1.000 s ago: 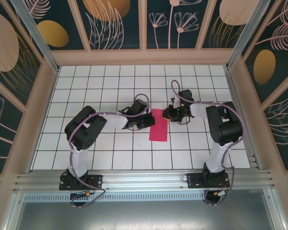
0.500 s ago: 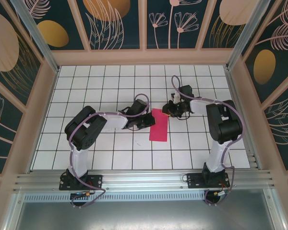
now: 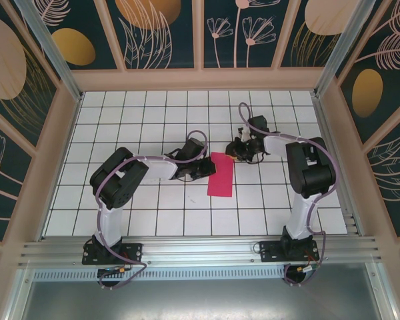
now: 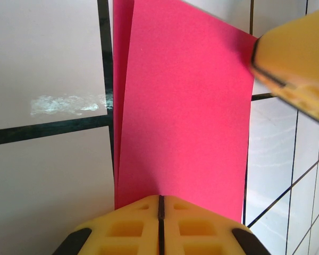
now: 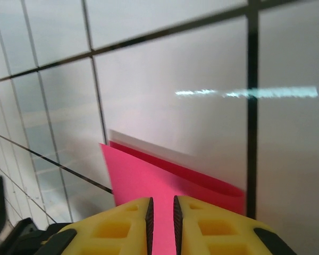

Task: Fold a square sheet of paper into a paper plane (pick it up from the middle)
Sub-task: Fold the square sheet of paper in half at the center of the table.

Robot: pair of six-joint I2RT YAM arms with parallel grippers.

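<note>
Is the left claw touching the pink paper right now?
Touching. The left wrist view shows the shut left claw pressing on the pink paper at its near edge.

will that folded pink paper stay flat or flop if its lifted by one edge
Probably floppy: the square sheet of paper looks thin, and its folded layers splay apart in the left wrist view. Likely very light, so a nudge may slide it on the glossy tiles.

The top camera looks steeply down over the whole surface; both wrist cameras face the paper close up from either side.
</note>
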